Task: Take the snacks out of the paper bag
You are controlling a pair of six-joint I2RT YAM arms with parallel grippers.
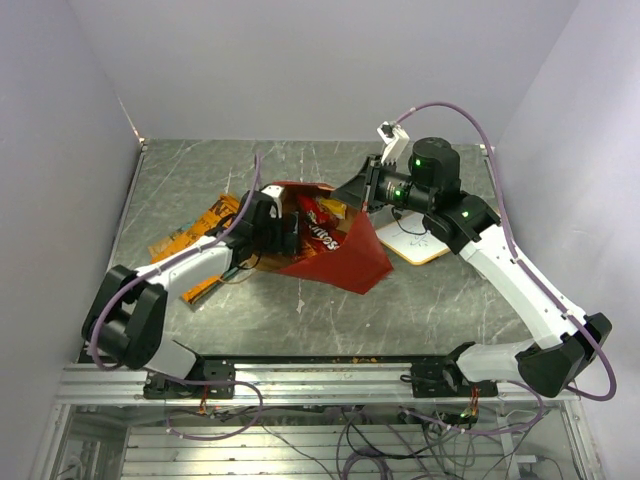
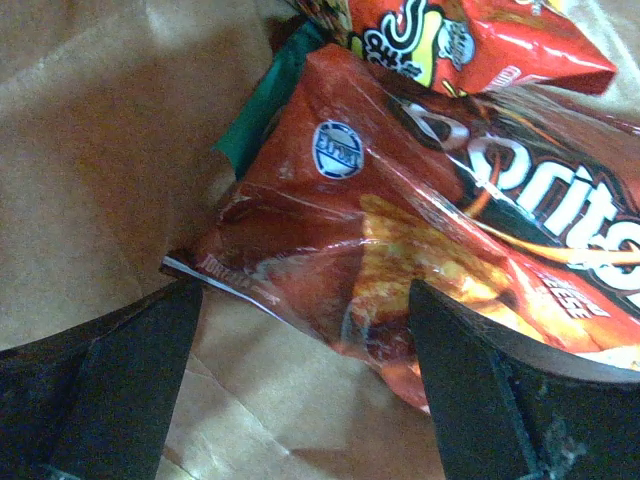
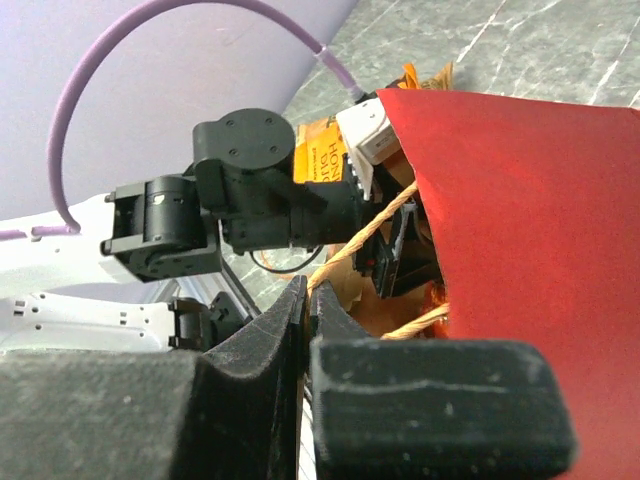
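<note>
Grey marbled tabletop [image 1: 440, 300], pale lilac walls [image 1: 300, 60]. Paper bag [image 1: 345, 255] is lying mid-tabletop, mouth facing 11 o'clock. My left claw [image 2: 305, 300] is sitting spread inside it, straddling the red Doritos bag [image 2: 420, 230]. My right claw [image 3: 305, 295] is pinching the twisted handle [image 3: 365, 225]. Orange packets [image 1: 195, 235] are lying at the bag's 9 o'clock.

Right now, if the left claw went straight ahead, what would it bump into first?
Probably the red Doritos bag. It lies inside the paper bag, dead ahead of the open left claw. It is very close.
</note>
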